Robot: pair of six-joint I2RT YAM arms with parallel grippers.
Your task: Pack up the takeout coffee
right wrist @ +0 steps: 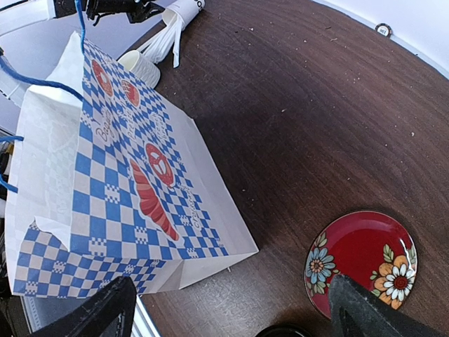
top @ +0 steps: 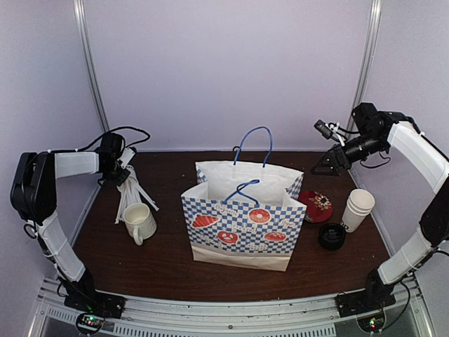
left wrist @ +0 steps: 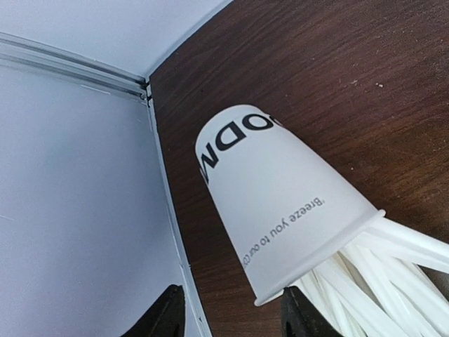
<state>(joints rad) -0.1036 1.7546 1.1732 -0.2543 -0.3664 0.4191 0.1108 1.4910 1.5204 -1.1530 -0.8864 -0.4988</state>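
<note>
The takeout coffee cups (top: 358, 208) are white paper cups stacked on the right of the table, with a black round lid (top: 332, 236) just in front of them. My right gripper (top: 328, 165) hangs open above the table behind them, holding nothing; in its wrist view the right gripper (right wrist: 235, 312) frames bare wood between the bag and the plate. My left gripper (top: 114, 163) is at the far left. In the left wrist view the left gripper (left wrist: 231, 312) is half open. A tipped white cup of straws (left wrist: 280, 203) has its rim at the right finger (left wrist: 302, 319), while the left finger (left wrist: 165, 316) stands apart from it.
A blue-checked paper bag (top: 242, 221) with blue handles stands open mid-table. A cream mug (top: 140, 222) sits left of it, with straws (top: 132, 195) fanned out of a tipped cup behind it. A red flowered plate (top: 316, 206) lies right of the bag. Walls close in on three sides.
</note>
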